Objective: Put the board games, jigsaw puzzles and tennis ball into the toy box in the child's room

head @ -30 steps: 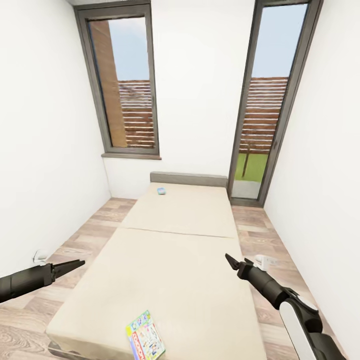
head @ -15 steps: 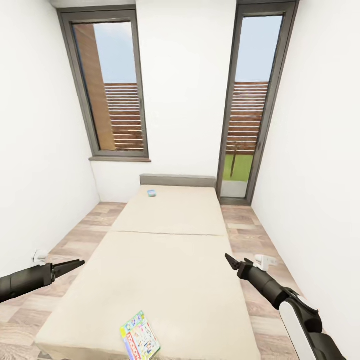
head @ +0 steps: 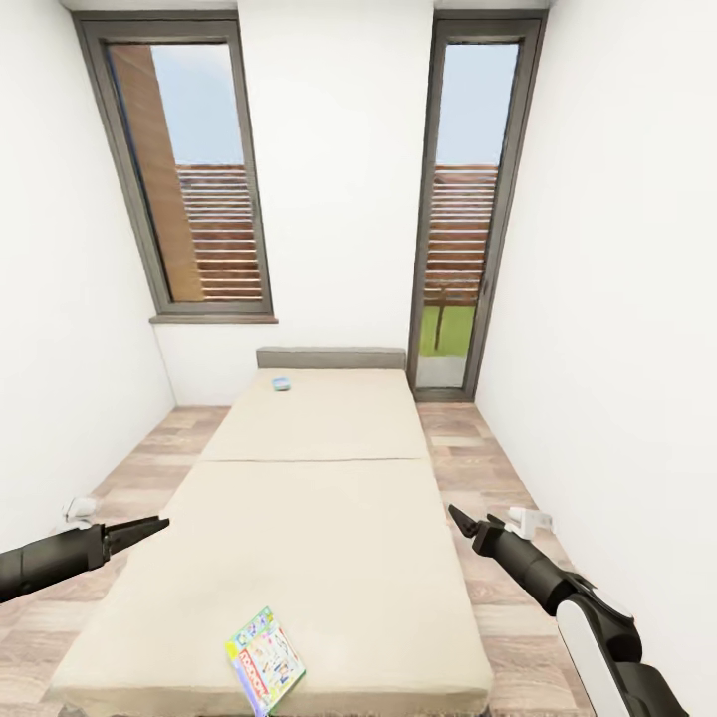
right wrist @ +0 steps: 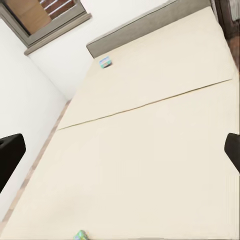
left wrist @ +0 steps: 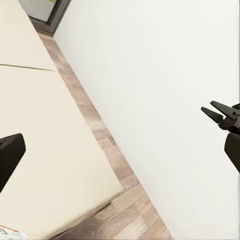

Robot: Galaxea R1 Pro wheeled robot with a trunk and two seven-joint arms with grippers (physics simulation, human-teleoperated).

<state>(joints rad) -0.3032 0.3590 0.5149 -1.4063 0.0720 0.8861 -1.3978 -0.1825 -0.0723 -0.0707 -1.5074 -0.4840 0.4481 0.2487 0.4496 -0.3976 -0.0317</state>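
Here, your nearer board game [head: 265,660] lies flat at the bed [head: 319,518] foot, another [head: 281,383] by the headboard; thin, stiff, light, so pinch an overhanging edge. Left gripper [head: 149,525] spread, right gripper [head: 460,520] spread.

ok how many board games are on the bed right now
2. One board game lies on the bed at its near edge, closest to the robot. The other sits at the far end, just before the grey headboard. Nothing seems hidden on the flat mattress.
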